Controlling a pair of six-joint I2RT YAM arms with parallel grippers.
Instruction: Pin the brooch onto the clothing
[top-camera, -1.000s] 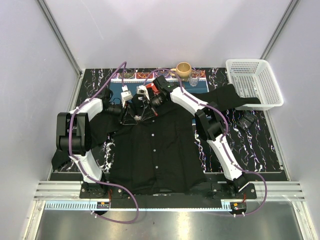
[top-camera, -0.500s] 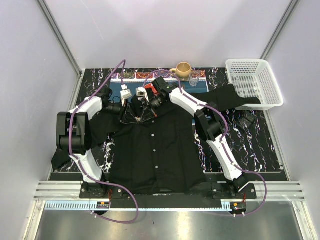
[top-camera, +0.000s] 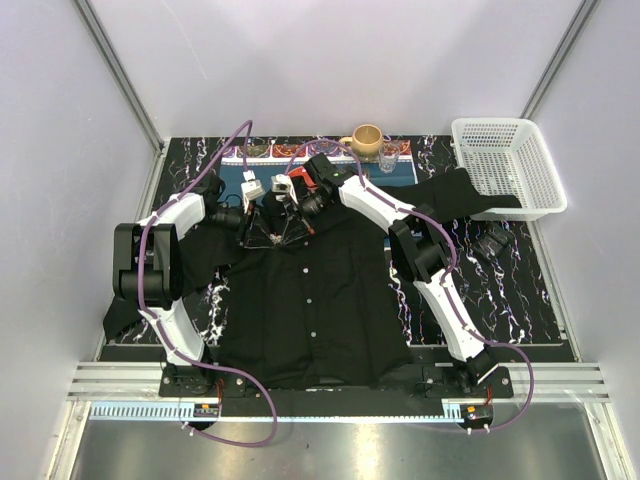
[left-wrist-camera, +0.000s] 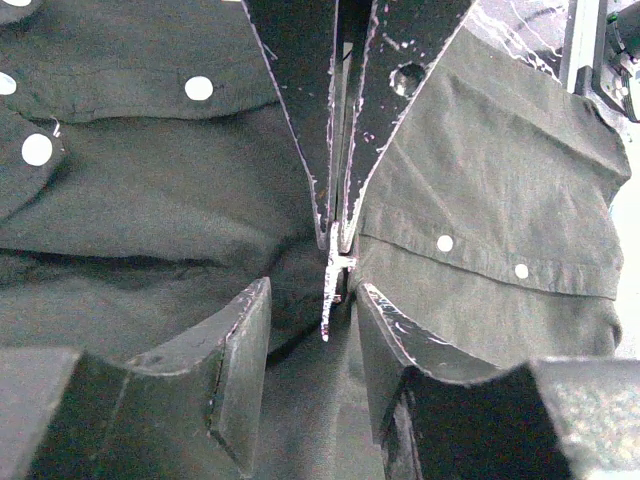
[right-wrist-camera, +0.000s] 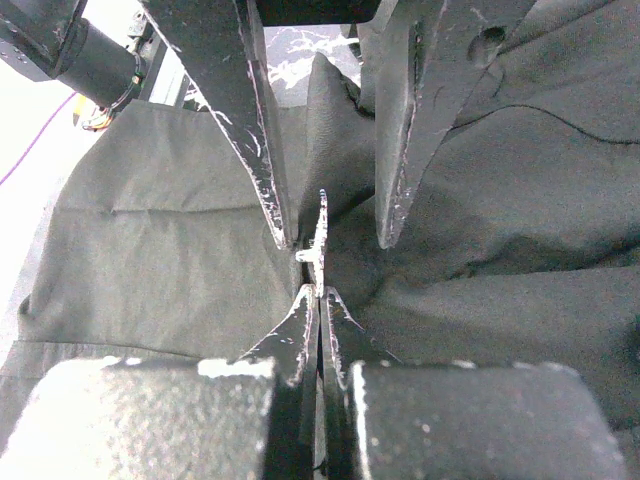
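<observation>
The clothing (top-camera: 310, 300), a black button-up shirt with white buttons, lies spread on the table. Both grippers meet over its upper left chest by the collar. My right gripper (right-wrist-camera: 319, 292) is shut on the lower edge of the brooch (right-wrist-camera: 321, 230), a thin silvery piece seen edge-on and held upright just above the cloth. My left gripper (left-wrist-camera: 315, 290) faces it, open, one finger on each side of the brooch (left-wrist-camera: 328, 305) and a raised ridge of cloth. From the left wrist view the right gripper (left-wrist-camera: 337, 235) comes down from above. In the top view the left gripper (top-camera: 258, 222) and right gripper (top-camera: 292, 220) nearly touch.
A white basket (top-camera: 505, 165) stands at the back right, with one sleeve reaching its foot. A mug (top-camera: 367, 138) and a glass (top-camera: 389, 152) stand at the back edge. A small dark object (top-camera: 492, 240) lies on the right of the table.
Both grippers stay at the collar. The right wrist has edged slightly to the left. The brooch remains in the right gripper.
</observation>
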